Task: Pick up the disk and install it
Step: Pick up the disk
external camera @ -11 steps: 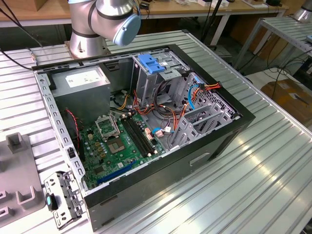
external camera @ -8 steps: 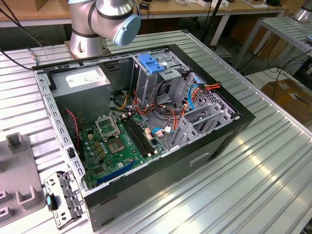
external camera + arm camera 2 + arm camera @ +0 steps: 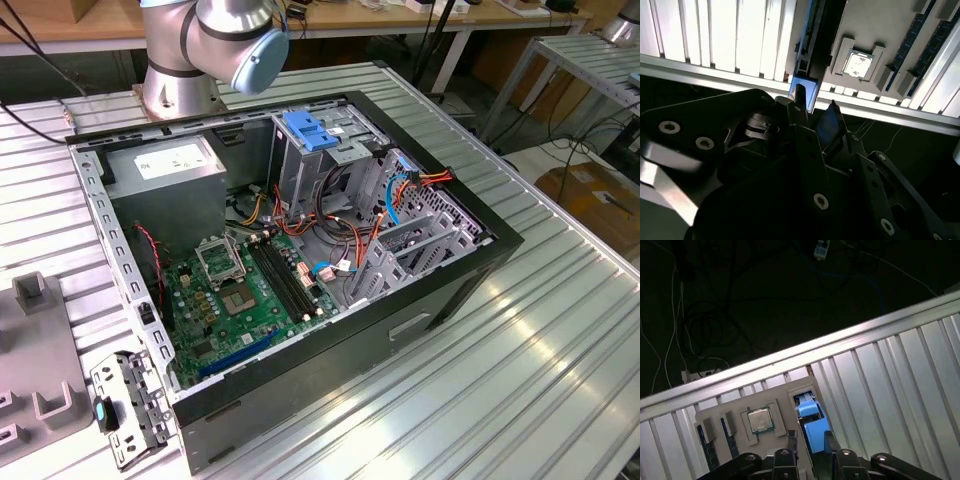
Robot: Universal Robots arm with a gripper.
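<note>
Jaws parted over the disk, which stands on edge in its tray slot.

A ribbed aluminium bench [image 3: 520,390] carries an open black steel tower case [image 3: 420,315], with its green circuit board [image 3: 250,295] and grey supply box [image 3: 165,165] laid bare. The arm [image 3: 225,40], silver with a pale blue cap, rises at the case's far corner. Past the bench edge the floor [image 3: 740,295] is dark and strewn with cables. In both wrist views a flat grey moulded tray [image 3: 730,412] [image 3: 880,25] holds the disk [image 3: 812,422] [image 3: 817,45], a dark slab with a blue plastic end. It stands upright in a slot near a square, metal-capped processor [image 3: 760,420] [image 3: 858,65]. The gripper [image 3: 810,436] [image 3: 816,100] has its black jaws narrowly apart, one on either side of the blue end. Whether they touch it cannot be told.
</note>
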